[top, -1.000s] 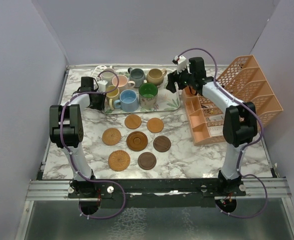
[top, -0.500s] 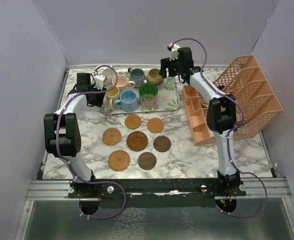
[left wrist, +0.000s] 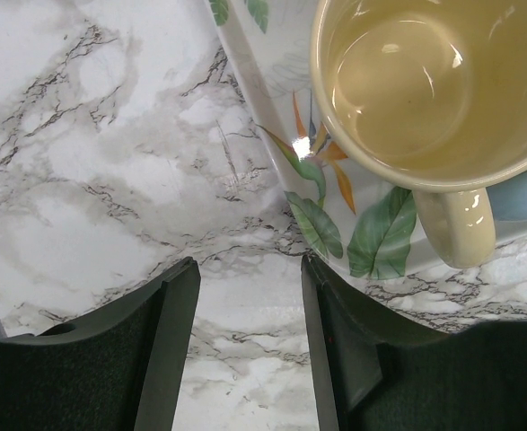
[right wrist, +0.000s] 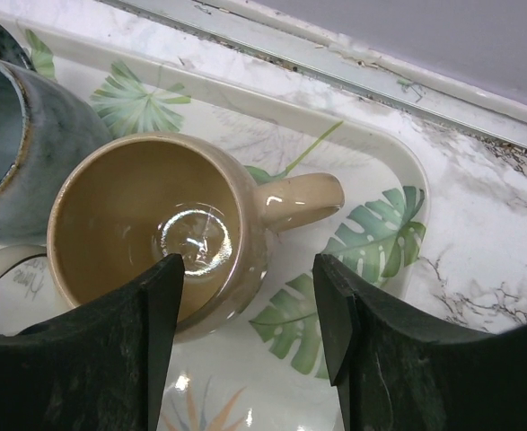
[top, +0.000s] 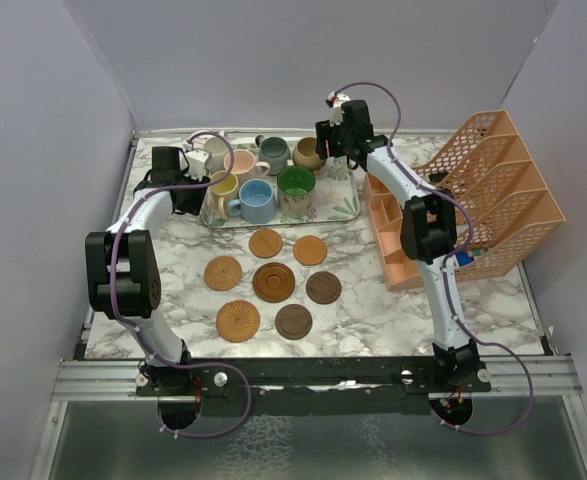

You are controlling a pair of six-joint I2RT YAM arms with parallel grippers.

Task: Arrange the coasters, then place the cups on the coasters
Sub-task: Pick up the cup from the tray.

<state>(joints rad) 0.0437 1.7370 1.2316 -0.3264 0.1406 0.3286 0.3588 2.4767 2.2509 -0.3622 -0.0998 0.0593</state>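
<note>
Top view: seven coasters (top: 273, 281) are lying clustered on the table (top: 373, 310); the cups (top: 256, 200) are all sitting on the leaf tray (top: 345, 208) behind them. Left wrist: left pincer (left wrist: 245, 350) is hanging released over bare marble just beside the tray corner, yellow cup (left wrist: 425, 90) near. Right wrist: right pincer (right wrist: 250, 332) is part open, closing, fingers showing either side of the tan cup (right wrist: 146, 224) wall by its handle.

Ahead of right gripper (right wrist: 247, 269): corner mug (right wrist: 146, 215) on tray (right wrist: 380, 171)
Ahead-right of left gripper (left wrist: 248, 269): edge mug (left wrist: 407, 81)
Behind both: coasters (top: 273, 281) on table (top: 373, 310)
</note>
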